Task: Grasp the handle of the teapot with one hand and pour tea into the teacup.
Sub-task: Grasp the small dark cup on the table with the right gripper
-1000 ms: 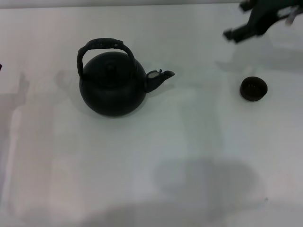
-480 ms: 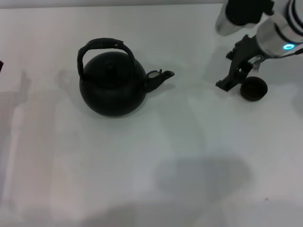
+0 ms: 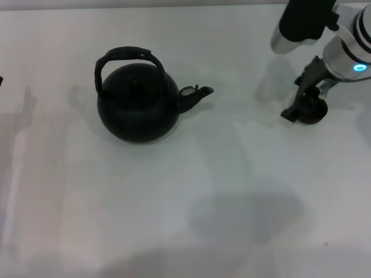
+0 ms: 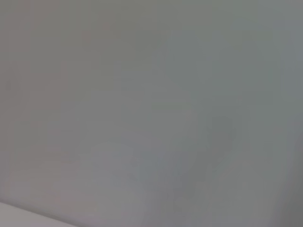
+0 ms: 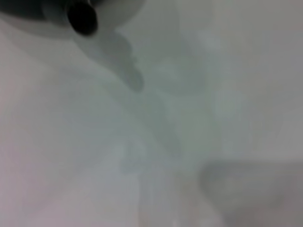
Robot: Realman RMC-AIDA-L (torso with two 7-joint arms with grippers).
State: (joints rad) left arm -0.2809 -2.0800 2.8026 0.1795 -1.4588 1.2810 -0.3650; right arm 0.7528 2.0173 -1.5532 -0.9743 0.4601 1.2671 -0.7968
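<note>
The large black teapot [image 3: 138, 104] stands left of the middle in the head view. Its arched handle [image 3: 124, 55] stands upright over the lid and its spout [image 3: 197, 94] points right. The small dark teacup [image 3: 316, 111] sits at the far right. My right gripper [image 3: 302, 109] has come down at the teacup. One dark finger [image 3: 292, 113] rests at the cup's left side, the jaws look open, and part of the cup is hidden behind them. The left gripper is out of view. The left wrist view shows only blank surface.
The white table [image 3: 185, 191] carries only the teapot and the cup. The right arm's white forearm [image 3: 348, 46] reaches in from the top right corner. A dark round shape [image 5: 81, 18] sits at the edge of the right wrist view; I cannot tell what it is.
My right gripper has come down from the far right corner to the teacup and has shifted right against the cup's left side. The teapot and cup have not moved.
</note>
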